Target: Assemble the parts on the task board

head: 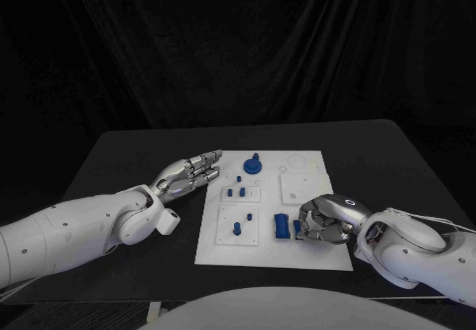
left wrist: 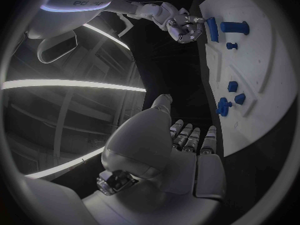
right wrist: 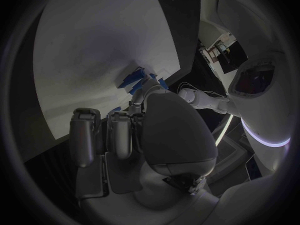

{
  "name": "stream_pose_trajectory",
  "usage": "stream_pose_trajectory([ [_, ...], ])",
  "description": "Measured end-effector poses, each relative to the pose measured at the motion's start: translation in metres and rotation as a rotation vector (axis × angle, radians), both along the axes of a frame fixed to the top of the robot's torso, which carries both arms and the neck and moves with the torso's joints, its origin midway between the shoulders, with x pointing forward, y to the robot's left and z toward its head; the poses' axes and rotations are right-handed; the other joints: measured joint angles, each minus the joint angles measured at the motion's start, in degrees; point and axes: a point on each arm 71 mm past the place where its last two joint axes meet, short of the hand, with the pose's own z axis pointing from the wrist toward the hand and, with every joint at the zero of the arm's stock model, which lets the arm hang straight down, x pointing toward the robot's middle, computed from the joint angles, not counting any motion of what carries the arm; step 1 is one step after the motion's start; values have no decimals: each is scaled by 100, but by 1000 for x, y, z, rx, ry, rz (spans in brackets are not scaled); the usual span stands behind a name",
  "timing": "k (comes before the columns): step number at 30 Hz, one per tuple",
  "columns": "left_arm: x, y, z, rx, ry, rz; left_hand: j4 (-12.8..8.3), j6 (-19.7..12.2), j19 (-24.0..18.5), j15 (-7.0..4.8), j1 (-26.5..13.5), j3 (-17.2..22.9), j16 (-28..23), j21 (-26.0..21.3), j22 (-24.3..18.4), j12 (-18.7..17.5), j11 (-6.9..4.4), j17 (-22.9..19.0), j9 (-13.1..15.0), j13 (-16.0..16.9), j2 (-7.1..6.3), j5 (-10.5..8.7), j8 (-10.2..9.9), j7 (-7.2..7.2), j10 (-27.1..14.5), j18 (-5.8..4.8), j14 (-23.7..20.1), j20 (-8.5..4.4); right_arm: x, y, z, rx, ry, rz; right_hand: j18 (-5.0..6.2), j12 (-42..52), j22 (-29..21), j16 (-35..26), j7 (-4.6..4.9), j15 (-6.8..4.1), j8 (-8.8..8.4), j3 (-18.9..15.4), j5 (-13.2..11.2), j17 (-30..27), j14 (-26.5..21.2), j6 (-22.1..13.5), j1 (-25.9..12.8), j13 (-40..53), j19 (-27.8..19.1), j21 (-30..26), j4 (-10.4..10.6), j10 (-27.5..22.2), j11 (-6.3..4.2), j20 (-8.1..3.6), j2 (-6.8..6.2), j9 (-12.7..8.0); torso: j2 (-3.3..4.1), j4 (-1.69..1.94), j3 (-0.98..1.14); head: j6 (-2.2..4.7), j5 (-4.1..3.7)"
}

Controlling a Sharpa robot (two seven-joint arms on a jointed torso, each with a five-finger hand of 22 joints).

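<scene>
The white task board (head: 309, 253) lies in the middle of the black table. A low blue block (head: 283, 226) lies on its near part, and my right hand (head: 323, 220) curls just to the block's right, fingertips pinching a smaller blue piece. The left wrist view shows that right hand (left wrist: 178, 23) at the smaller blue piece (left wrist: 213, 29). From the right wrist, blue pieces (right wrist: 133, 79) peek out past my right hand (right wrist: 128, 130) above the board (right wrist: 87, 40). My left hand (head: 190, 174) hovers at the board's left edge, fingers stretched out and empty.
A round blue part (head: 254, 165) sits at the board's far side. Small blue pegs (head: 237, 193) stand in a raised plate left of centre, and two more pegs (head: 238, 229) in the plate nearer me. A bare raised square (head: 305, 187) lies to the right. Black table (head: 129, 155) surrounds the board.
</scene>
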Motion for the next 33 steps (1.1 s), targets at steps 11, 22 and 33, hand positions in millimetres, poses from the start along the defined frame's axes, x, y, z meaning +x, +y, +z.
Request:
stream_pose_trajectory([
  [11,0,0,0,0,1,0,0,0,0,0,0,0,0,0,0,0,0,2,-1,-1,0,0,0,0,0,0,0,0,1,0,-3,-19,5,-6,0,0,-1,0,20,0,0,16,1,0,0,-125,96,0,0,0,-17,0,0,0,-95,54,1,1,0,0,10],
  [22,-1,0,-1,0,3,-1,-16,0,0,0,0,17,0,0,1,0,0,4,-1,-1,0,0,0,0,0,0,0,0,0,0,-3,-27,3,-2,0,0,-2,0,21,0,90,-21,-268,0,0,-165,85,-1,0,0,99,0,0,0,-87,157,2,1,0,0,17],
  [33,-1,0,-2,0,4,0,-16,0,0,0,0,16,0,0,-4,-1,0,4,-1,-1,0,0,0,0,0,0,0,0,-6,4,7,50,-48,10,0,0,-2,23,-47,0,204,-137,-550,0,0,-54,-557,-1,0,0,151,-21,-21,0,-123,236,2,1,0,0,20],
])
